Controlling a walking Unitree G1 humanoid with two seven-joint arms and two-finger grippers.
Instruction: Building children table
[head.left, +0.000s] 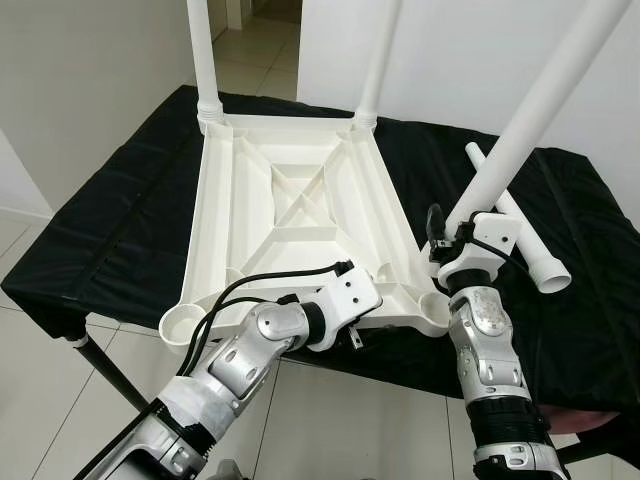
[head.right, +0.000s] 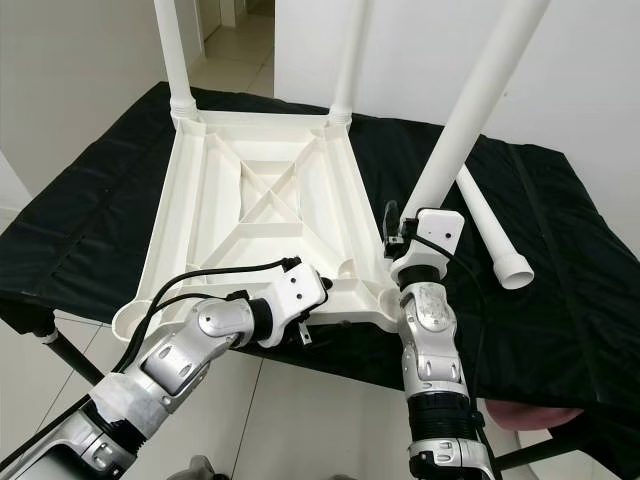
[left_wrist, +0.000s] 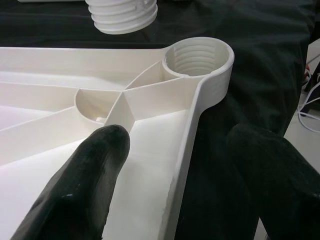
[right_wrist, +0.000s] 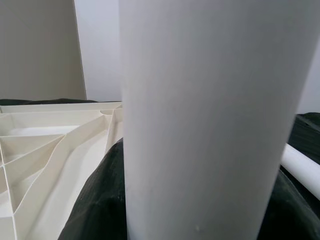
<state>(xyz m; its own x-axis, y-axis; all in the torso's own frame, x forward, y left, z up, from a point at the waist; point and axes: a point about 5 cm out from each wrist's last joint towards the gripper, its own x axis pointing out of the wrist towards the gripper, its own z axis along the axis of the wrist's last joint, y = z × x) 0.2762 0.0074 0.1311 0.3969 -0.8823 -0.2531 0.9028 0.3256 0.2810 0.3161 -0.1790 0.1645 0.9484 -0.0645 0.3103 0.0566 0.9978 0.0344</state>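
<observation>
The white plastic table top (head.left: 300, 190) lies upside down on a black-covered table (head.left: 120, 220). Two white legs (head.left: 203, 50) (head.left: 378, 60) stand in its far corners. My right gripper (head.left: 462, 228) is shut on a third leg (head.left: 540, 110), holding it tilted just above and right of the near right corner socket (head.left: 432, 312). A fourth leg (head.left: 520, 230) lies on the cloth to the right. My left gripper (left_wrist: 180, 150) is open astride the table top's near rim, one finger (left_wrist: 100, 155) inside and one outside, close to that threaded socket (left_wrist: 197, 57).
The near left corner socket (head.left: 180, 322) holds no leg. The black table's front edge runs just under my arms, with tiled floor (head.left: 40, 400) below. White walls and a doorway (head.left: 255, 30) stand behind the table.
</observation>
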